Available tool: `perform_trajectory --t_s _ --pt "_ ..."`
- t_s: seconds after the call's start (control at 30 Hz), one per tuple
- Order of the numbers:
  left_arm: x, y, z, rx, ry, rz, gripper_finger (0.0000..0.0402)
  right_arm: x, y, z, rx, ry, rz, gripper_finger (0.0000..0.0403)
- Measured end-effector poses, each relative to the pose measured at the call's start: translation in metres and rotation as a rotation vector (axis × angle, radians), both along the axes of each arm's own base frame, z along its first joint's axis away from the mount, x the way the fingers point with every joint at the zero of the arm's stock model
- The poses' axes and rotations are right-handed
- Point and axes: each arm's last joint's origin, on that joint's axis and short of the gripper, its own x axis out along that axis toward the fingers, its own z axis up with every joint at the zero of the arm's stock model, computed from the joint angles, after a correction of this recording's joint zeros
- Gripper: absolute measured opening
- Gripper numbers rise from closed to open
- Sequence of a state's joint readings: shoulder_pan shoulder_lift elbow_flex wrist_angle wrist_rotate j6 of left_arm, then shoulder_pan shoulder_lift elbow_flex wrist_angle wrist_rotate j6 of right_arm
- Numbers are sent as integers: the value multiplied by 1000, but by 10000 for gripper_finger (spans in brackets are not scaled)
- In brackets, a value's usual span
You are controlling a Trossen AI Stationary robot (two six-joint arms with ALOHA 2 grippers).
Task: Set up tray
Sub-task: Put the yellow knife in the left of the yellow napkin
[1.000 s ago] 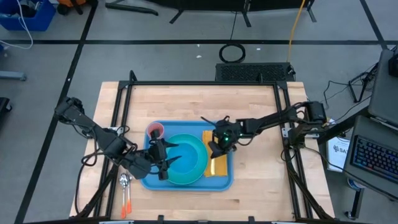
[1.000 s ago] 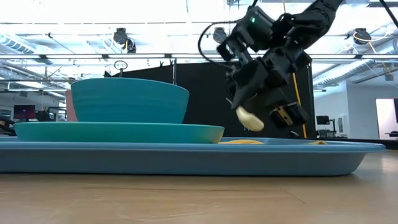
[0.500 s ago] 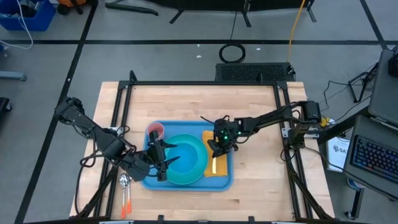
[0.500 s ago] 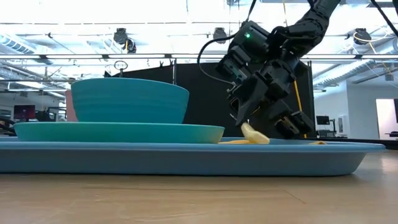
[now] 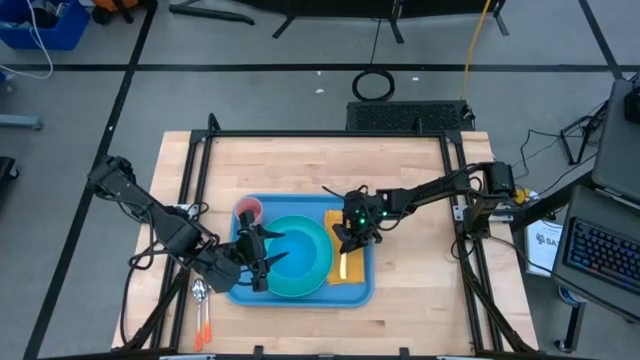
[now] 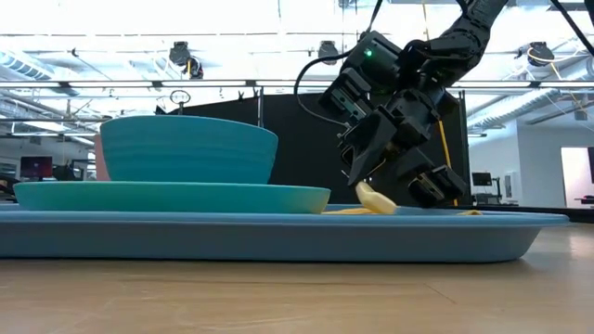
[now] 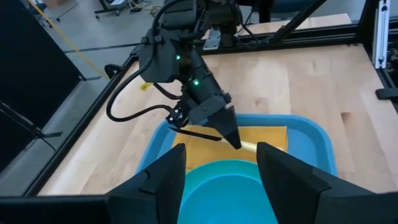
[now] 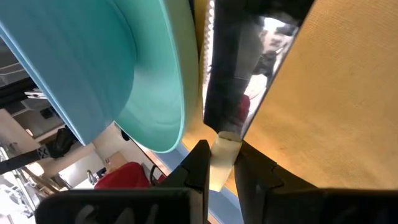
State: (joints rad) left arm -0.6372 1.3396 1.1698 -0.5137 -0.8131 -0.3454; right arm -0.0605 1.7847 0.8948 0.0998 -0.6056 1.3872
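The blue tray [image 5: 300,292] lies mid-table and carries a cyan plate [image 5: 310,272] with a bowl [image 6: 190,148] on it. It also holds a pink cup [image 5: 249,209] and a yellow napkin [image 5: 356,270] at its right end. My right gripper [image 5: 347,240] hangs over the napkin, shut on a knife [image 5: 344,263] that has a cream handle and a shiny blade. My left gripper [image 5: 264,255] is part open high above the plate's left part, its fingers [image 7: 163,180] standing apart above the cyan rim [image 7: 217,186]. My right gripper pinches the knife between both fingers at its cream part [image 8: 221,159], just beside the mirror-like blade [image 8: 239,81]. It comes slanting down from the table's right. The knife tilts down, and its lower end [image 6: 373,199] rests on the napkin. My left gripper is well above the plate and touches nothing.
A spoon [image 5: 199,291] and an orange-handled utensil [image 5: 203,327] lie on the wood left of the tray's near corner. A black frame [image 5: 330,134] borders the table. Bare wood stretches across the far half and to the right of the tray.
My right gripper has come down and a little toward the table's left with the knife. The knife hung clear above the tray a second ago, and now its lower end rests on the napkin. In the low view, the tray, plate and bowl have shifted slightly sideways.
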Motion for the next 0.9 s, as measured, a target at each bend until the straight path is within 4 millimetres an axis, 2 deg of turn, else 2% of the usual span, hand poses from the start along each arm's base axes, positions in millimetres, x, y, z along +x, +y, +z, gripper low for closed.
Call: perform_trajectory --t_s 0.23,0.4,0.7,0.9 --pt "0 0 0 0 0 0 200 0 -1 0 -4 1 -2 40" --pt "0 0 0 1 1 0 200 0 -2 -1 0 6 -10 66" --pt "0 0 -1 1 6 1 200 0 -2 -1 -5 4 -8 54" --pt "0 0 -1 1 6 1 200 0 -2 -1 -8 0 -4 73"
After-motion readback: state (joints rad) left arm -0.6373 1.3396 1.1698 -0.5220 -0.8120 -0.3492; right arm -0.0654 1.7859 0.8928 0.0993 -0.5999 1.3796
